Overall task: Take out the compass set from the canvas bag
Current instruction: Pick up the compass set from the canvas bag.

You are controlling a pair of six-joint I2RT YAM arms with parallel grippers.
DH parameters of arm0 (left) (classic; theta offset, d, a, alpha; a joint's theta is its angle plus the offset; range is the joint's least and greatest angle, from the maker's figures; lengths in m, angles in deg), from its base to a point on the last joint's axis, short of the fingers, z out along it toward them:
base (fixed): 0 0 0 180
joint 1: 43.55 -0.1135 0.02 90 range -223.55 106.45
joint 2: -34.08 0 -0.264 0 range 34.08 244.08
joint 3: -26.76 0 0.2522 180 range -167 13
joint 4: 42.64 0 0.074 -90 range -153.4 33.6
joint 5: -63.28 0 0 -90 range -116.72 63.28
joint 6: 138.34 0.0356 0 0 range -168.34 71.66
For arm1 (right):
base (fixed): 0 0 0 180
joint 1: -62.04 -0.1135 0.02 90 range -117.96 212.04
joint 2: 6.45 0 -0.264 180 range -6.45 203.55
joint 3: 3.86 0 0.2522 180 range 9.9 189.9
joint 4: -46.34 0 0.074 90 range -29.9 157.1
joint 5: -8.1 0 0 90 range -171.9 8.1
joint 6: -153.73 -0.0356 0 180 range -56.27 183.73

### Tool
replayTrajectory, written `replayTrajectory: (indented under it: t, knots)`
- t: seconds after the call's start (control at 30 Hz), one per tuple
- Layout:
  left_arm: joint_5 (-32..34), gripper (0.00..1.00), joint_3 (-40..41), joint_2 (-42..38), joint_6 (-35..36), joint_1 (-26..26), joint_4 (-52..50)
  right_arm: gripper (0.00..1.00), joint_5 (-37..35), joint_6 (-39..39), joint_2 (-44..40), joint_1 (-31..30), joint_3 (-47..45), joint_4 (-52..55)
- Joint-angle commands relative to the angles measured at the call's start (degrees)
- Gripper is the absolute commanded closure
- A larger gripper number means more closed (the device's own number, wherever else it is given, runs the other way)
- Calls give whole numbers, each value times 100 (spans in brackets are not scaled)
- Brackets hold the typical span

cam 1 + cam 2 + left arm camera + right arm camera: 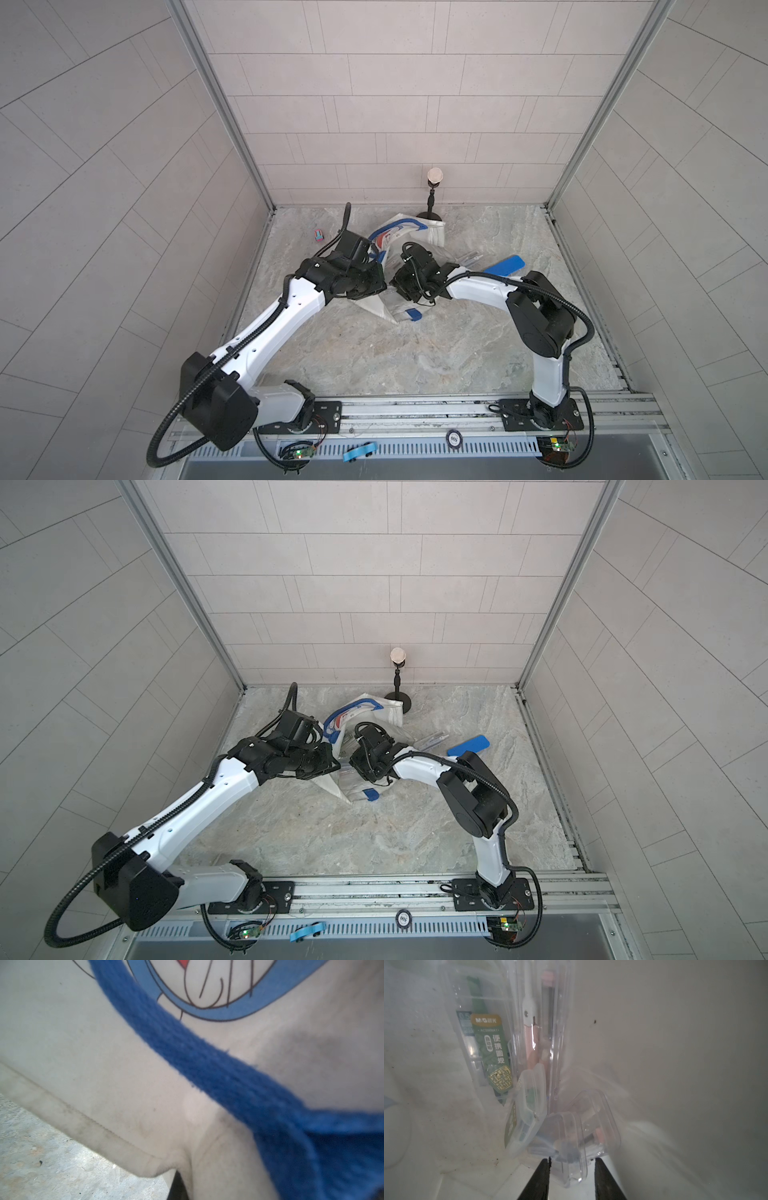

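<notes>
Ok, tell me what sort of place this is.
Probably a robot test cell in a lab, not a home: a left arm and a right arm bolted to an aluminium rail, with plain panel walls in metal frame posts boxing in a small marble-look tabletop.

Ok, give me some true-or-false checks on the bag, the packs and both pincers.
The white canvas bag with blue strap handles stands upright. False: it lies slumped on the marbled table.
The right pincer straddles a clear plastic compass pack inside the bag. True.
The left pincer hangs clear of the bag. False: it is shut on the fabric.
A green-labelled compass pack is inside the bag. True.
The small red-and-teal toy is in the bag. False: it lies apart on the table.
</notes>
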Motion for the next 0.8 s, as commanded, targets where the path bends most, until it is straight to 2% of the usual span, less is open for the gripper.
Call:
replayTrajectory:
  t: [0.0, 0.2, 0.43, 0.53, 0.77]
  knots:
    - [-55, 100, 84, -176, -131, 39, 52, 61, -172, -490, 144, 11, -30, -603]
    - [-113, 100, 68, -178, -103, 39, 52, 67, -433, -695, 441, 8, -21, -1354]
    - [-129, 100, 3, -147, -54, 39, 8, 73, -707, -508, 612, 74, 367, -1191]
    - [-125, 100, -14, -124, -41, 39, 8, 76, -598, -474, 853, 65, 660, -1119]
    - [-86, 100, -77, -120, -12, 39, -35, 74, -377, -323, 1187, -5, 909, -845]
